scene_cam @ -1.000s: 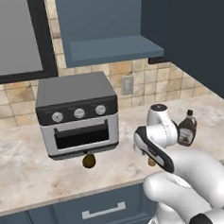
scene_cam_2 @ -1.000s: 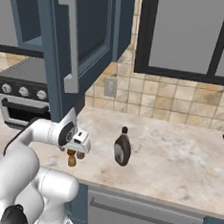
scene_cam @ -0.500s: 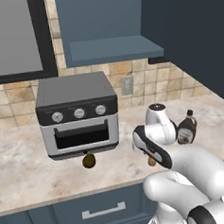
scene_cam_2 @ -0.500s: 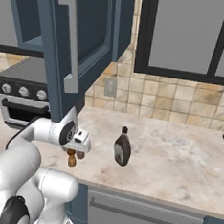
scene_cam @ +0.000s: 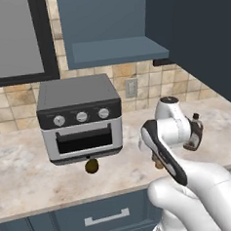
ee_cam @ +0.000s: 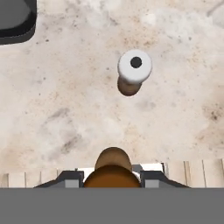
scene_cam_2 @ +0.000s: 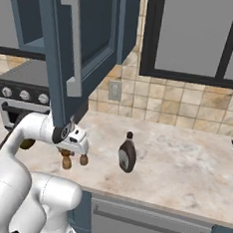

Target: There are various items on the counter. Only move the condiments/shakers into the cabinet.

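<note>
Hand view, left to right: dark finger tip, then the brown-topped turned-wood shaker (ee_cam: 113,168) right at 6 o'clock, then the other tip. So my two-finger claw (ee_cam: 112,178) is nearly shut, a finger on either side of that shaker; looks like a grip, though I can't confirm firm contact. The shaker stands upright, long axis along my line of sight, top toward the lens.

The white-topped turned-wood shaker (ee_cam: 134,70) sits around 12 to 1 o'clock from the claw, apart from it, also upright on the beige-and-white marbled stone counter (ee_cam: 57,100).

Right base view: claw (scene_cam_2: 74,156) low over the counter, with the dark brown labelled syrup bottle (scene_cam_2: 127,154) at its 3 o'clock, near but not touching.

The blue-grey wall cabinet's shelf floor (scene_cam: 114,51) is at about 11 o'clock, high above the claw in the left base view, so I judge the coming move is straight up, then in.
</note>
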